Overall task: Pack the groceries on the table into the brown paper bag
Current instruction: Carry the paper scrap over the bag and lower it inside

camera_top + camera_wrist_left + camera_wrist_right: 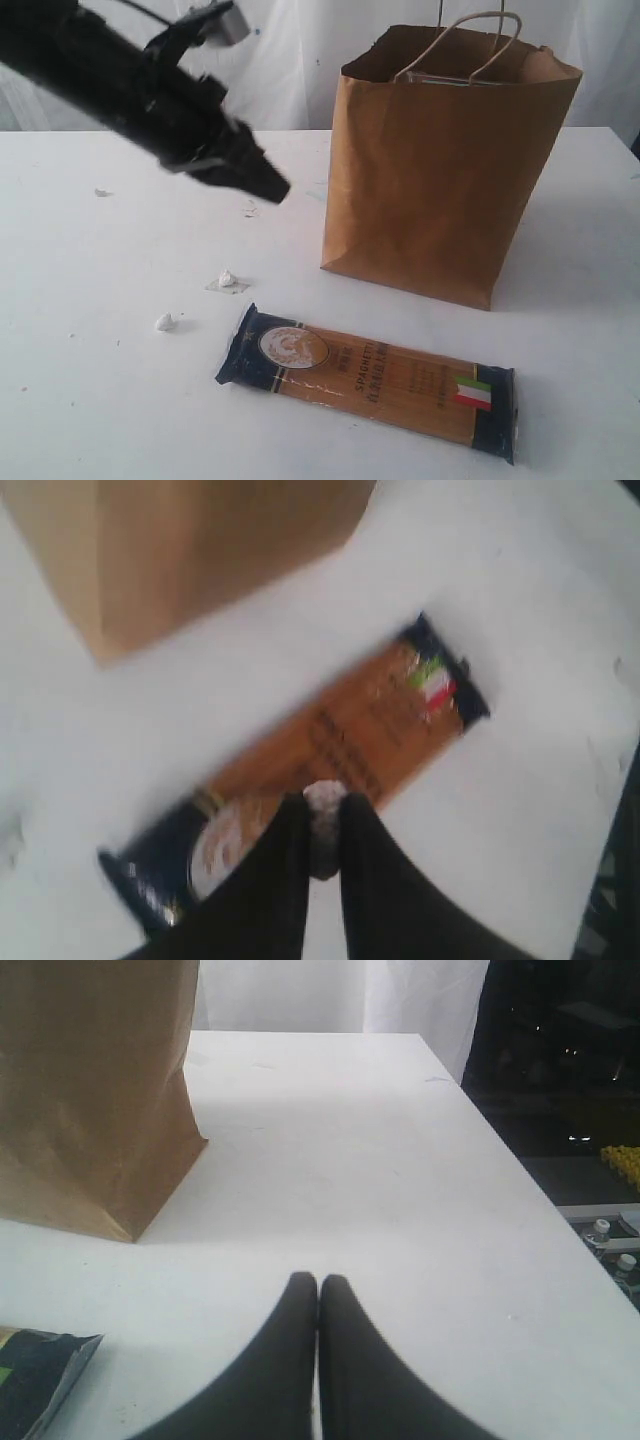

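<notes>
One grocery is in sight outside the bag: the long spaghetti pack with dark blue ends (pixel 370 378), lying flat on the wide white counter (pixel 90 400). It sits in front of the tall brown paper bag (pixel 440 180), close to it but not touching. An Italian flag mark is on the pack's right end and a round emblem on its left.

The bag stands upright on the counter with its mouth open and its two thin cord handles (pixel 470 45) arching above the rim.

My left fingers (pixel 270 187) hang in the air to the left of the bag, clear of the counter. My left wrist view looks past them onto the pack's emblem end (pixel 340 750), with the bag (pixel 200 550) beyond. There they (pixel 300 815) stand almost together, with only a thin slit between them. A small pale grey blob shows at the tips — pinched or only lying behind, I cannot tell.

My right fingers (pixel 305 1290) are pressed tight together and hold nothing. They hang well above bare counter — the bag's corner (pixel 100 1110) is off to one side, and one dark end of the pack (pixel 40 1365) is just in view.

Two small white crumbs (pixel 226 279) lie on the counter left of the pack.
</notes>
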